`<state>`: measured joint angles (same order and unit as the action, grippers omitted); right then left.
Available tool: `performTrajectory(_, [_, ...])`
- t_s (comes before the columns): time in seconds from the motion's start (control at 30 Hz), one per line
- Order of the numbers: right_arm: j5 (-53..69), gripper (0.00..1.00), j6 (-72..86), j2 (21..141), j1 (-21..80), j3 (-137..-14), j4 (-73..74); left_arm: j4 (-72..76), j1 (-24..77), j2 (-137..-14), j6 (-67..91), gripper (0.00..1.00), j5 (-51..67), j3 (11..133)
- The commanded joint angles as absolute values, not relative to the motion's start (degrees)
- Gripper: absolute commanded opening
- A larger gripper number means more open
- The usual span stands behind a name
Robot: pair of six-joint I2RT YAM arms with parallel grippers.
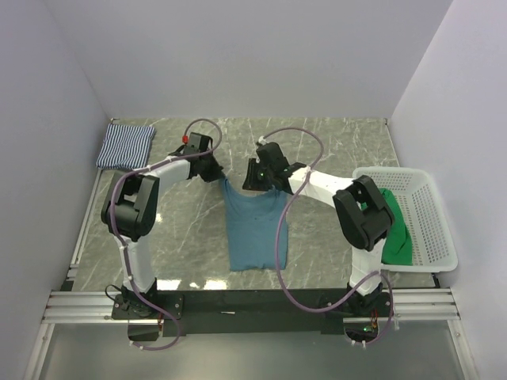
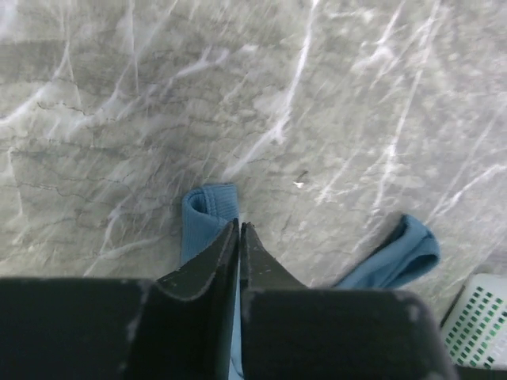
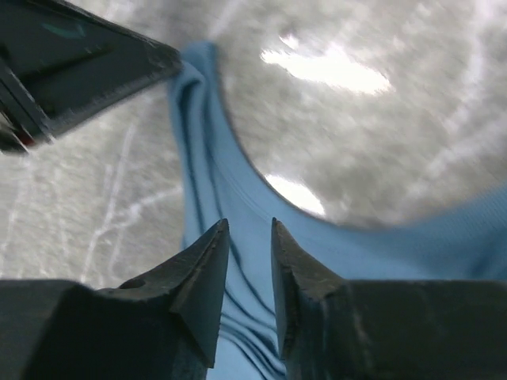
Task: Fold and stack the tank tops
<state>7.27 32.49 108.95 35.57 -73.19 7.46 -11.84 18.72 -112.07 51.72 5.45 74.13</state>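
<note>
Left gripper (image 2: 239,226): jaws nearly together, pinched on one shoulder strap (image 2: 207,212) of the teal tank top (image 1: 255,229). The strap end loops up past the fingertips. Second strap (image 2: 400,253) lies apart on the marble to the right.

Right gripper (image 3: 249,229): jaws partly open, straddling rippled teal fabric just below the neckline curve. Can't tell if it touches; nothing clamped.

Teal top sits mid-table (image 1: 333,150), lengthwise, with its hem toward the arm bases and its straps on the far side. Body is mostly flat, with the long edges roughly straight. Right arm's cable drapes across its right side.

Edges:
- White walls (image 1: 238,55) on the left, far and right sides.
- Striped tank top (image 1: 125,145) lies folded in the far-left corner, well apart.
- White mesh basket (image 1: 432,198) at the right edge holds the green tank top (image 1: 396,229).
- Marble shows between the straps and the far wall, and on both sides of the teal top.
</note>
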Motion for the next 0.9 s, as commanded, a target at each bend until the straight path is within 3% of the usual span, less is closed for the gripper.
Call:
performTrajectory(0.0, [10.89,0.37,30.76,111.43,35.42,-77.95,2.55,-11.43,17.58,-106.44,50.98,0.11,4.66,75.67])
performTrajectory(0.27, [9.32,0.44,27.6,117.33,37.88,-87.08,3.6,-14.33,13.63,-100.64,53.17,0.18,2.37,74.89])
performTrajectory(0.67, [6.6,0.51,23.82,128.67,40.6,-102.29,11.16,-11.69,12.83,-96.07,53.96,0.15,5.54,67.42])
performTrajectory(0.87, [4.31,0.51,23.29,130.25,40.87,-103.45,12.3,-10.81,12.83,-95.01,53.7,0.15,5.98,65.22])
